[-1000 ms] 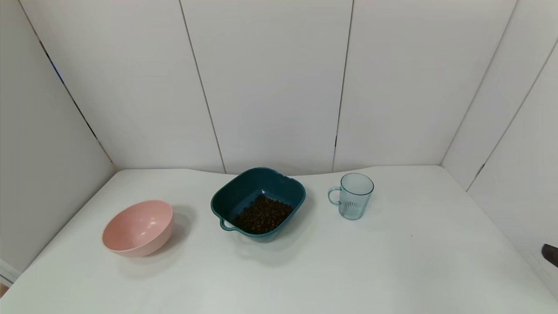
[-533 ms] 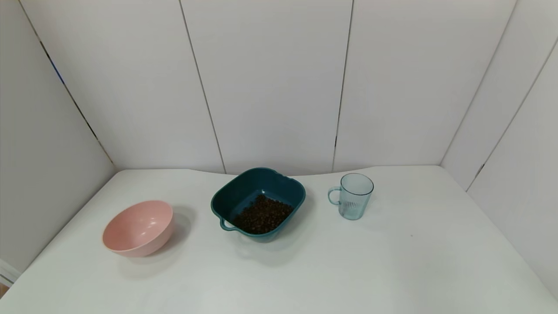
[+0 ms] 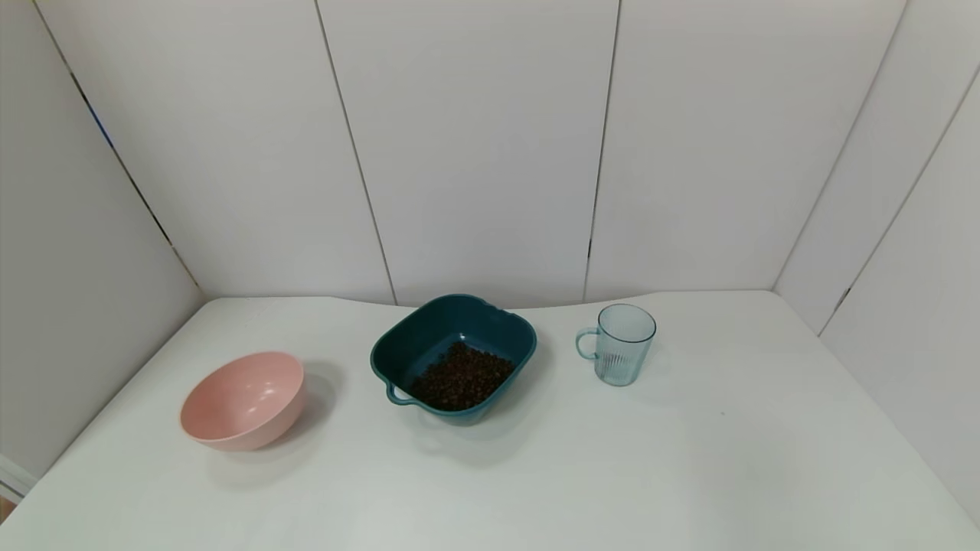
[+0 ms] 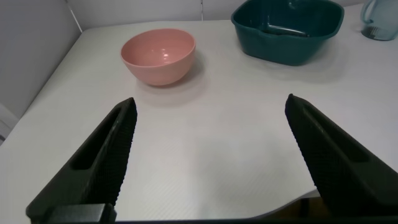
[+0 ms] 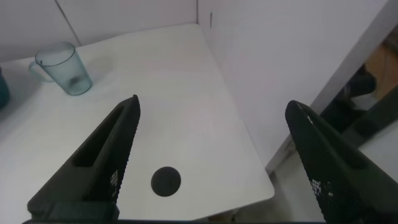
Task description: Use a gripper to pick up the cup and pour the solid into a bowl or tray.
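Observation:
The pale blue-green ribbed cup (image 3: 620, 344) stands upright and looks empty on the white table, right of the dark teal bowl (image 3: 501, 337). The dark brown pellets (image 3: 462, 377) lie inside the teal bowl. The cup also shows in the right wrist view (image 5: 63, 68) and at the edge of the left wrist view (image 4: 380, 12). Neither gripper shows in the head view. My left gripper (image 4: 211, 118) is open and empty over the table's near left part. My right gripper (image 5: 214, 118) is open and empty over the table's near right corner, far from the cup.
A round pink bowl (image 3: 243, 398) sits empty left of the teal bowl, also in the left wrist view (image 4: 158, 55). A round dark hole (image 5: 166, 181) marks the table near its right front corner. White wall panels enclose the table on three sides.
A dark piece of the right arm at the head view's right edge one second ago has gone out of view. The cup and bowls have not moved.

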`<action>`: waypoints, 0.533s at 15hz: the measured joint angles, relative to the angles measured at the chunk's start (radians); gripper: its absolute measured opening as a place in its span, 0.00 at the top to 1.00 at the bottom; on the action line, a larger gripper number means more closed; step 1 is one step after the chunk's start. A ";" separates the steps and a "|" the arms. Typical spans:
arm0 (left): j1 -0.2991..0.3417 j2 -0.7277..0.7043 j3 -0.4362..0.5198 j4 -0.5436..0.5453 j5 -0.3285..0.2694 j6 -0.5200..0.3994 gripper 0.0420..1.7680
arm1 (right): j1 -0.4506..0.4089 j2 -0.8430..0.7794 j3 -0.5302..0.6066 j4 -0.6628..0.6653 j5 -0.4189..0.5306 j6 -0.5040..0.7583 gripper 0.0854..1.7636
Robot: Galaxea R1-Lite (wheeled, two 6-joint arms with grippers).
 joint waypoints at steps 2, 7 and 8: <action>0.000 0.000 0.000 0.000 0.000 0.000 0.03 | -0.143 -0.027 0.006 0.001 0.132 -0.012 0.04; 0.000 0.000 0.000 0.000 0.000 0.000 0.03 | -0.286 -0.107 0.030 0.009 0.385 -0.062 0.04; 0.000 0.000 0.000 0.000 0.000 0.000 0.03 | -0.256 -0.116 0.032 0.013 0.380 -0.063 0.04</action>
